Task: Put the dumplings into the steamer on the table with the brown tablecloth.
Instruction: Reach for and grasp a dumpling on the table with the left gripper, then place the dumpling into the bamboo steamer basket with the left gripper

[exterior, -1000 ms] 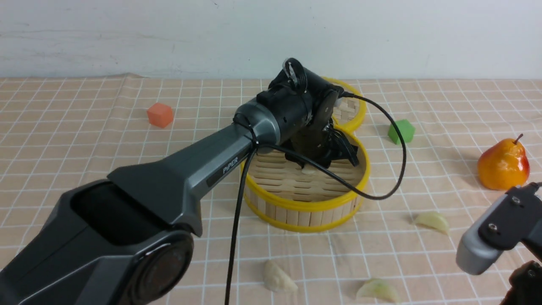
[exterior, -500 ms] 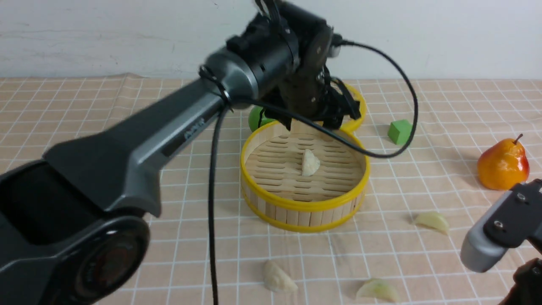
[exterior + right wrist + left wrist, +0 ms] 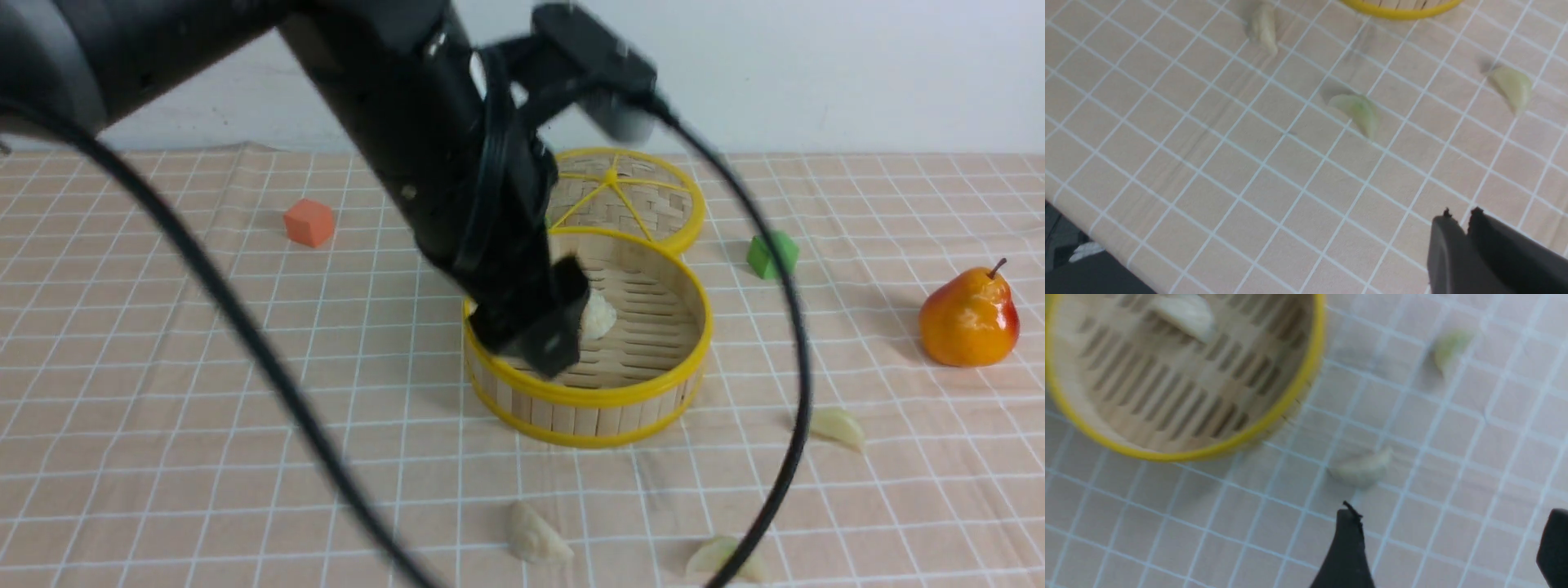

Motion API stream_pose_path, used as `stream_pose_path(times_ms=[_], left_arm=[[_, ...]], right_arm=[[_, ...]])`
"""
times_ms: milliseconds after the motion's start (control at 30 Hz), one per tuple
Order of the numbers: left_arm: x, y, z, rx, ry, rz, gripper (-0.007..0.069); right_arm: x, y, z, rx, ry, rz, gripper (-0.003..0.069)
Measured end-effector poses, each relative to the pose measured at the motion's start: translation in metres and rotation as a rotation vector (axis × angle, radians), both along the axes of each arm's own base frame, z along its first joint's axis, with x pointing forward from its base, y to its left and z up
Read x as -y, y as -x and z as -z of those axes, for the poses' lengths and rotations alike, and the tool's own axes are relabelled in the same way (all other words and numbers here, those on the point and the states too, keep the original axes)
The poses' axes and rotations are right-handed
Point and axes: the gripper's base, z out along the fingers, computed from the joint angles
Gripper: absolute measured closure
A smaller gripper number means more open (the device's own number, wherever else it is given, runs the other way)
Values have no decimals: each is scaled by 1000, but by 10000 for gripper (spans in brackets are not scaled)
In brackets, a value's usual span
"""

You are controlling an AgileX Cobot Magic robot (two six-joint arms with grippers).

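The steamer (image 3: 589, 402) stands mid-table on the brown tablecloth (image 3: 163, 367), with one cream dumpling (image 3: 598, 315) on its slatted floor. Three more dumplings lie on the cloth in front: a cream one (image 3: 535, 535), a greenish one (image 3: 718, 557) partly behind the cable, and a pale one (image 3: 838, 426). My left arm (image 3: 457, 163) hangs blurred over the steamer's left rim. The left gripper (image 3: 1451, 522) is open and empty above the cloth, near the cream dumpling (image 3: 1363, 469). The right gripper (image 3: 1461, 214) is shut and empty, hovering short of the greenish dumpling (image 3: 1357, 110).
The woven lid (image 3: 624, 196) lies behind the steamer. An orange cube (image 3: 309, 222) sits at the back left, a green cube (image 3: 771, 253) at the back right, and a pear (image 3: 969, 318) at the far right. The left arm's cable (image 3: 796, 351) loops down across the front right.
The left gripper opened, left the cream dumpling in the steamer, then rose and swung back toward the camera. The right arm has dropped out of the front view.
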Motion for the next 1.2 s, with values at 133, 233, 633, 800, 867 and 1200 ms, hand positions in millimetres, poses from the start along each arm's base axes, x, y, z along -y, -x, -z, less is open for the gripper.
stream_pose_path(times_ms=[133, 233, 633, 800, 867, 1200], left_arm=[[-8, 13, 54, -76, -121, 227, 57], [-8, 14, 88, -80, -156, 329, 57], [19, -26, 156, 82, -115, 337, 57], [25, -35, 189, 67, -145, 378, 57], [26, -35, 195, 56, -155, 405, 61], [27, -31, 194, -10, -125, 338, 284]], right_arm=[[5, 6, -3, 42, -5, 8, 578], [6, 7, -4, 45, -6, 8, 575], [6, 8, -2, 27, 2, 9, 564], [7, 9, -1, 8, 17, 9, 561], [8, 9, 0, 10, 23, 11, 560], [9, 8, 0, 15, 37, 16, 552]])
